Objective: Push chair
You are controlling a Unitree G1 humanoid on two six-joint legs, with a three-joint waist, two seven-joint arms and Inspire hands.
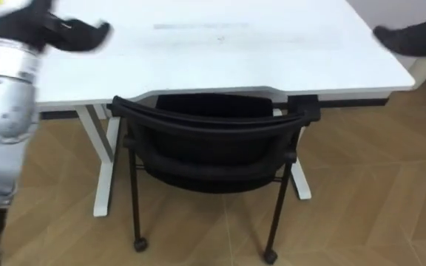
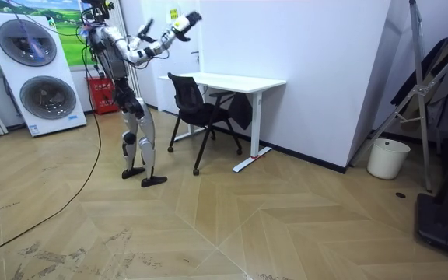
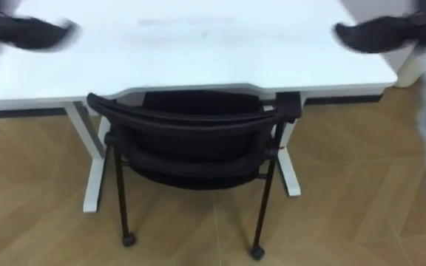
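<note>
A black chair [image 1: 205,137] on castors stands with its backrest toward me and its seat partly under a white table [image 1: 220,63]. Both my arms are raised above the tabletop, apart from the chair. My left hand [image 1: 80,33] hovers over the table's left part with its fingers stretched forward. My right hand [image 1: 413,37] hovers over the right edge, fingers also extended. In the room view I stand upright a step behind the chair [image 2: 195,105], arms lifted toward the table [image 2: 232,81].
Wooden floor lies around the chair on both sides. Two stacked washing machines [image 2: 37,70] and a red extinguisher [image 2: 103,93] stand behind me. A white bucket [image 2: 387,158] and a clothes rack [image 2: 442,78] are far off at the room view's right.
</note>
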